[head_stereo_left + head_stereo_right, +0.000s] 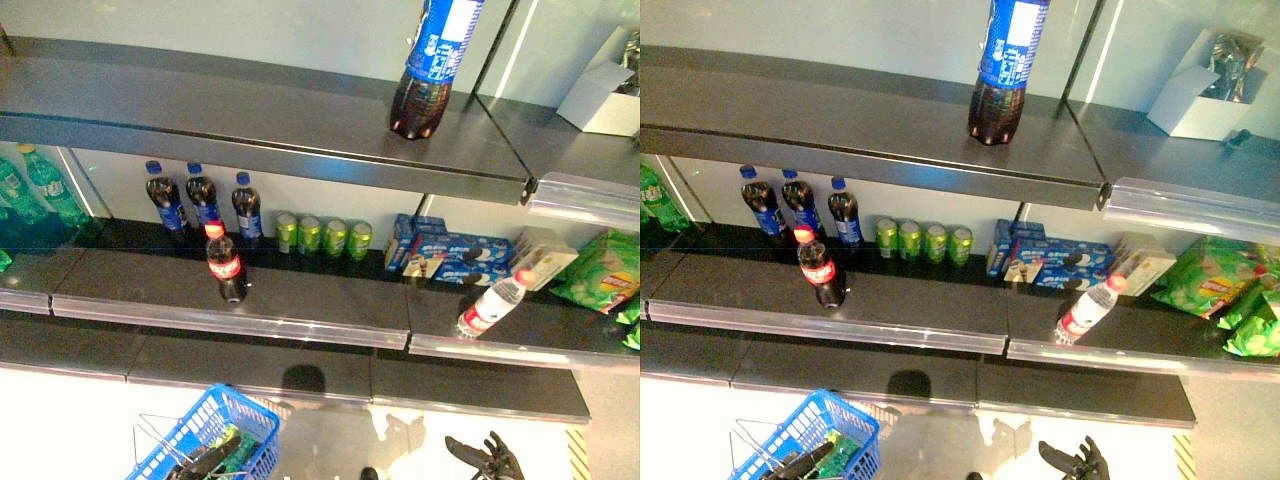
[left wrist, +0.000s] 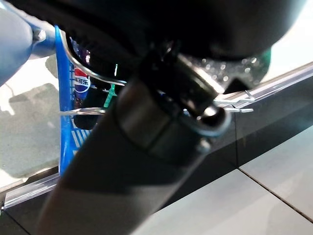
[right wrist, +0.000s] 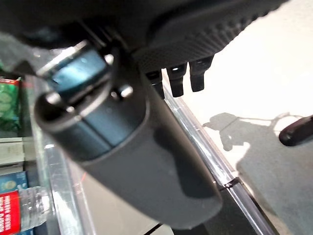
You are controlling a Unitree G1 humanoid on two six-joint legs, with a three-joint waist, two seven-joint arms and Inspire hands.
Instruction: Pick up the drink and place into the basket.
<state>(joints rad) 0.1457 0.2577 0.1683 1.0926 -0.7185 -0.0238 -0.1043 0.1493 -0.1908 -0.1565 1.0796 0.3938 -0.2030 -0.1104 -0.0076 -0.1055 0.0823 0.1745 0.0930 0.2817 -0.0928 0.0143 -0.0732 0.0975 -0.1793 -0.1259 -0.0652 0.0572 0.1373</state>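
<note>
The blue basket hangs low at the left, off the floor, held by its thin wire handles. A dark cola bottle and a green drink lie in it. In the left wrist view my left hand is shut on the wire handles, with the blue basket below it. My right hand hangs low at the right, open and empty, away from the shelves; its fingers are relaxed. A red-capped cola bottle stands at the front of the middle shelf.
Blue-capped cola bottles, green cans, green bottles, blue biscuit boxes, a tilted water bottle and green snack bags are on the middle shelf. A large cola bottle and a white box are on the top shelf.
</note>
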